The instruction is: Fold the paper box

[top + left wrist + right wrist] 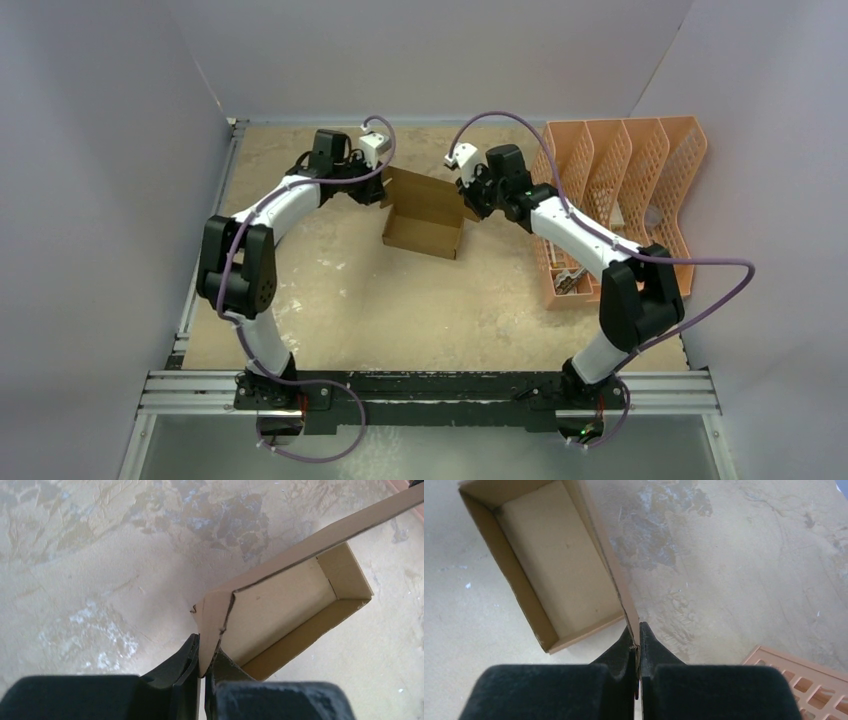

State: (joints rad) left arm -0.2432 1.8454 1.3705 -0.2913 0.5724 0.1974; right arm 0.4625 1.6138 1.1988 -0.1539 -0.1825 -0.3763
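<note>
Paper box open-side up, long axis L–R, L claw & R claw — each clamped on a far corner

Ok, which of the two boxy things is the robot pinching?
The plain brown paper box in the middle: the left gripper and the right gripper are each shut on its flap. The orange organizer, full of holes, stands untouched.

Peach perforated organizer on table
</note>
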